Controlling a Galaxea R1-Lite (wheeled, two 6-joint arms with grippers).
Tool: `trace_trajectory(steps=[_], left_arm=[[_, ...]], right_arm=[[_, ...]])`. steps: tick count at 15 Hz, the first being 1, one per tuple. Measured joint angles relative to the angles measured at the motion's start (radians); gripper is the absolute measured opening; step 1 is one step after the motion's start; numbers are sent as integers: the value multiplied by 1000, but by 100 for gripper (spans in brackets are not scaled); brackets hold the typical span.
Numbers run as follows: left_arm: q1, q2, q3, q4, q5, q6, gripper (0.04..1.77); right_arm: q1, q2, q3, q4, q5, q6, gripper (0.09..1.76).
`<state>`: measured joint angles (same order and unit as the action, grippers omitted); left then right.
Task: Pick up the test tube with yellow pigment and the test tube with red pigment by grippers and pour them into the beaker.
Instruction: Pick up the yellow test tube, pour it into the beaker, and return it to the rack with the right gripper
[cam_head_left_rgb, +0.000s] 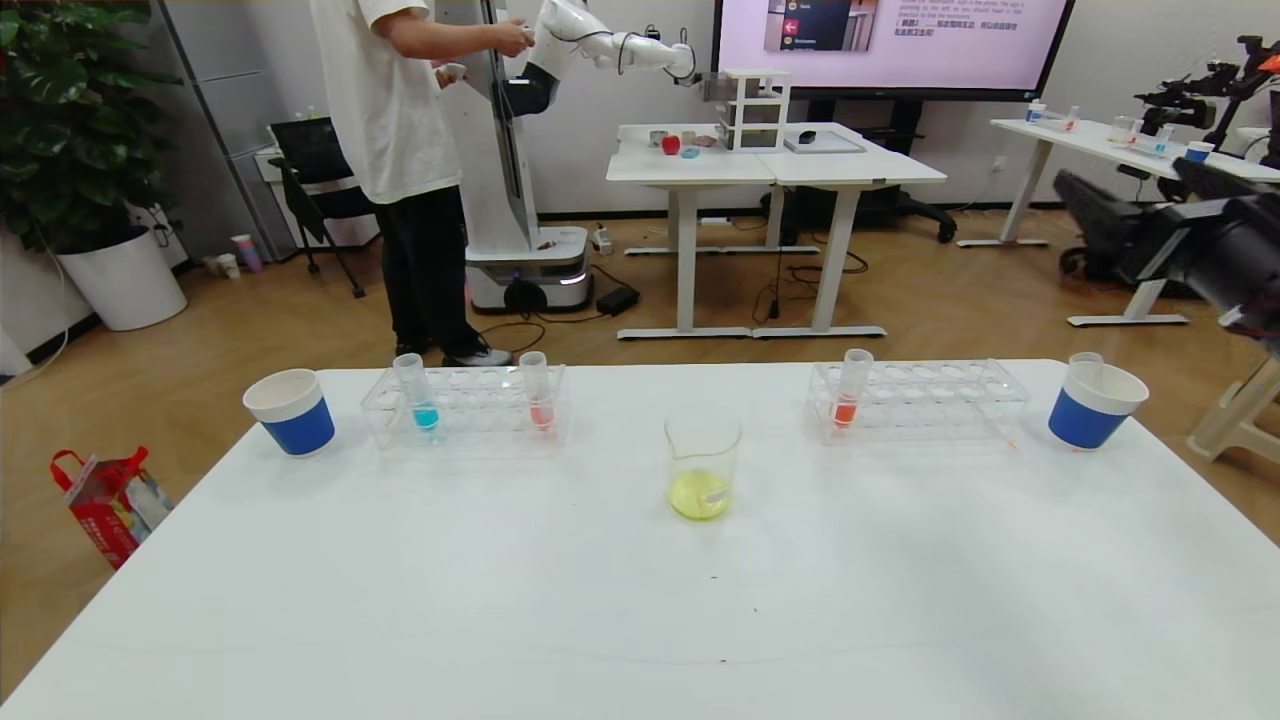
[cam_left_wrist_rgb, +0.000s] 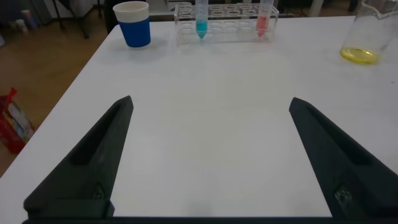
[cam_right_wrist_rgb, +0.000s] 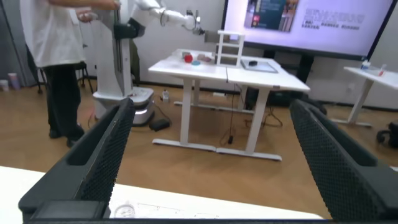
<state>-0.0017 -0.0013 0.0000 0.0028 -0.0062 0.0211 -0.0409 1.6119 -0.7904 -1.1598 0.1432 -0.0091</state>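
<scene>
Fingers, left: spread wide over bare table (cam_left_wrist_rgb: 205, 143), holding nothing, touching nothing; left gripper (cam_left_wrist_rgb: 208, 162) shows only in its own wrist view.
Fingers, right: spread wide too, empty, raised and looking across the room; right gripper (cam_right_wrist_rgb: 211, 162) belongs to the black arm at the far right edge of the head view.
Beaker (cam_head_left_rgb: 702, 465): clear glass, spout, small white label, standing mid-table with a shallow pool of yellow liquid.
Left rack (cam_head_left_rgb: 465, 405): clear plastic, rows of round holes, holding two tubes upright.
Blue tube (cam_head_left_rgb: 417, 393): left end of that rack, turquoise liquid at the bottom.
Red tube (cam_head_left_rgb: 537, 392): right end of the left rack, pale coral liquid, wide rim.
Right rack (cam_head_left_rgb: 920, 400): same clear plastic, one orange tube (cam_head_left_rgb: 851, 389) at its left end.
Left cup (cam_head_left_rgb: 290, 411): blue and white paper, just left of the left rack.
Right cup (cam_head_left_rgb: 1095, 403): same kind, upright, a clear empty tube (cam_head_left_rgb: 1084, 361) standing in it.
</scene>
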Motion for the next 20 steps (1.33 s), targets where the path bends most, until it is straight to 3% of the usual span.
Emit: trace_trajectory(steps=[5, 7, 13, 18, 20], left_arm=[[0, 0, 0, 0, 0, 0, 175], [0, 0, 0, 0, 0, 0, 175], [0, 0, 0, 0, 0, 0, 175], [0, 0, 0, 0, 0, 0, 175], [0, 0, 0, 0, 0, 0, 175]], right_arm=[[-1, -456, 237, 30, 34, -3, 174], [-4, -656, 331, 104, 64, -4, 174], [9, -1235, 437, 680, 168, -21, 174], [43, -1520, 536, 906, 183, -63, 174], [46, -1573, 609, 929, 163, -65, 174]])
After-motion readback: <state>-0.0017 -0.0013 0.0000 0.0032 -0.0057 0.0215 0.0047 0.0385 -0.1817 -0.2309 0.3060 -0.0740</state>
